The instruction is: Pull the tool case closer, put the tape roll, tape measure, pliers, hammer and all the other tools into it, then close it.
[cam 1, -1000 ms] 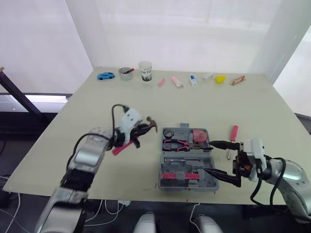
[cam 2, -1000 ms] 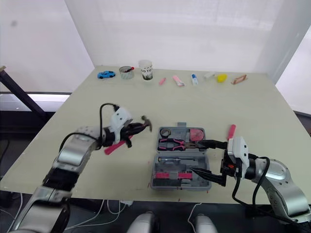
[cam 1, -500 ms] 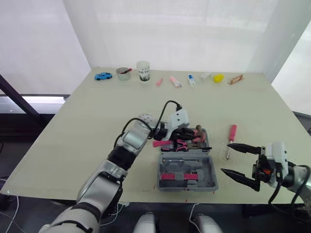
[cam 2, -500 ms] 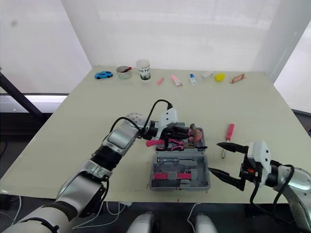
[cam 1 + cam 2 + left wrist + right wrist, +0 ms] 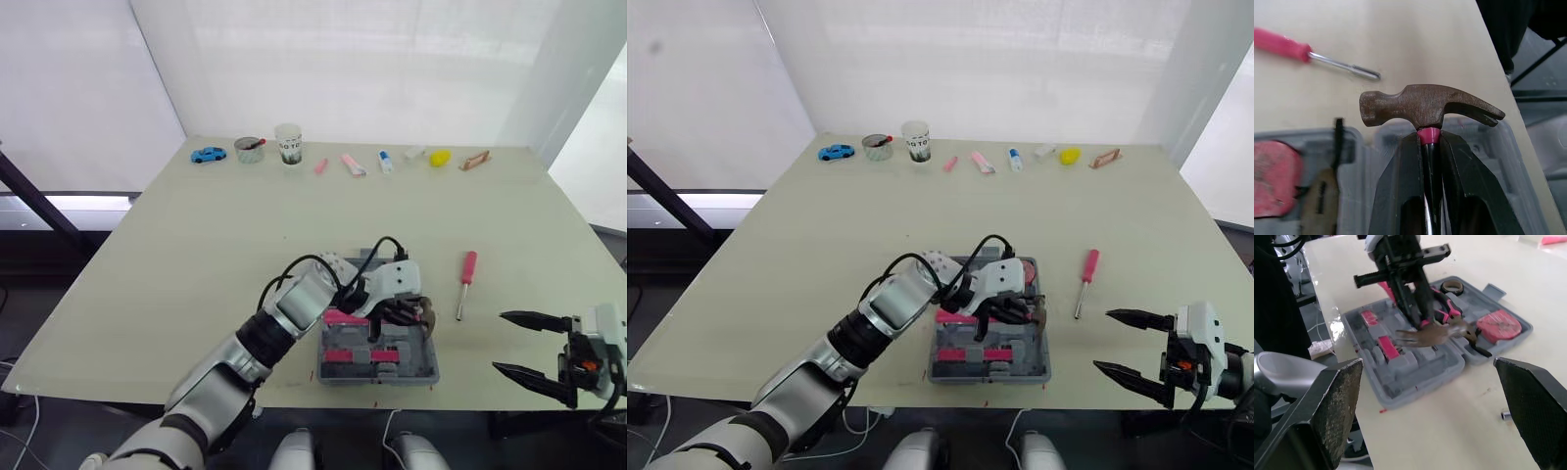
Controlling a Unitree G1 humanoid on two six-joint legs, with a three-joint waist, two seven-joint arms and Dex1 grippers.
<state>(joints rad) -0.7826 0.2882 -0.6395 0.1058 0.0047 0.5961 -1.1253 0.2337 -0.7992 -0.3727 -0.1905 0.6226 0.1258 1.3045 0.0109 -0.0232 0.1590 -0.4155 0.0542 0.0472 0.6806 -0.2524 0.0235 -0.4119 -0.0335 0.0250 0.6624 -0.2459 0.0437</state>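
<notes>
The grey tool case (image 5: 411,367) lies open near the table's front edge. It holds a tape roll (image 5: 1452,285), pink-handled pliers (image 5: 1448,309) and a red tape measure (image 5: 1498,324). My left gripper (image 5: 397,311) is shut on the hammer (image 5: 1425,105) just below its rusty head, holding it low over the case's right half. The hammer's pink handle (image 5: 343,317) points left. A red screwdriver (image 5: 466,274) lies on the table right of the case. My right gripper (image 5: 498,341) hangs open, well to the right of the case near the table's front edge, holding nothing.
Along the table's far edge stand a blue toy car (image 5: 207,154), a small bowl (image 5: 250,149), a paper cup (image 5: 289,143), pink items and a yellow object (image 5: 441,157).
My left gripper carried the hammer from left of the case rightward and down over its right half. My right gripper drew back to the right, away from the case's edge.
</notes>
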